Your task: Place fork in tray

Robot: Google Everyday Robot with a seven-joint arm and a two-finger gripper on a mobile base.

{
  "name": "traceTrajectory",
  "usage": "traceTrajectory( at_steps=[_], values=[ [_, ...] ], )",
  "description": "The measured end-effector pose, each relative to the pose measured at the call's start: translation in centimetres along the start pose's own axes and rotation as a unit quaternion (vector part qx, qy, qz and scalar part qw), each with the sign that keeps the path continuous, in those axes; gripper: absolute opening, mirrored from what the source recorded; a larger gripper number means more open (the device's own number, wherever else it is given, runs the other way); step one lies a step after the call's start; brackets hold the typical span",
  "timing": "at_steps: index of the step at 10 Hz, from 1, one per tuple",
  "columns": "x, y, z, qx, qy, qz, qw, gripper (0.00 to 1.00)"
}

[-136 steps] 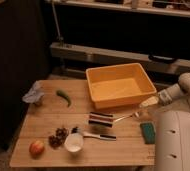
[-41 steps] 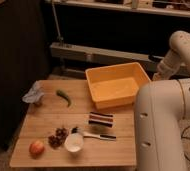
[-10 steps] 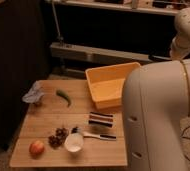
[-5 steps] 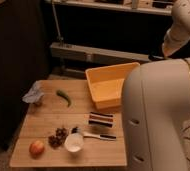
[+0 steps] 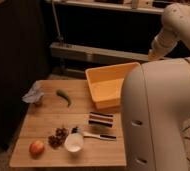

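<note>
Camera view: end effector hidden behind arm (image 5: 160,45), shut; grip on fork unconfirmed. Carry step. Next: lower over tray (image 5: 105,75), then release.

A wooden tabletop (image 5: 43,125) is carrying the orange tray (image 5: 106,86) at its back right, a green pepper (image 5: 64,96), a crumpled grey wrapper (image 5: 34,94), an apple (image 5: 36,147), a white cup (image 5: 74,142) and a black-handled utensil (image 5: 99,135).

dim warm light, dark background, soft blur throughout
</note>
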Motion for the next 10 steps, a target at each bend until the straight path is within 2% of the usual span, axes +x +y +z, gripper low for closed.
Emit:
traceTrajectory(
  at_steps=[2, 3, 4, 5, 6, 7, 9, 10],
  values=[
    [-0.6, -0.4, 3.9, 0.027, -0.001, 0.002, 0.9996, 0.0],
    [-0.7, -0.5, 6.6, 0.051, 0.002, 0.004, 0.9987, 0.0],
    [-0.8, -0.6, 8.3, 0.072, 0.006, 0.007, 0.9974, 0.0],
    [-0.9, -0.6, 10.1, 0.101, 0.013, 0.01, 0.9948, 0.0],
    [-1.1, -0.7, 12.1, 0.137, 0.021, 0.015, 0.9903, 0.0],
    [-1.2, -0.9, 13.7, 0.174, 0.033, 0.017, 0.9841, 0.0],
    [-1.8, -0.8, 15.2, 0.21, 0.047, 0.02, 0.9763, 0.03],
    [-2.3, -0.8, 15.5, 0.225, 0.05, 0.02, 0.9729, 0.13]
  ],
)
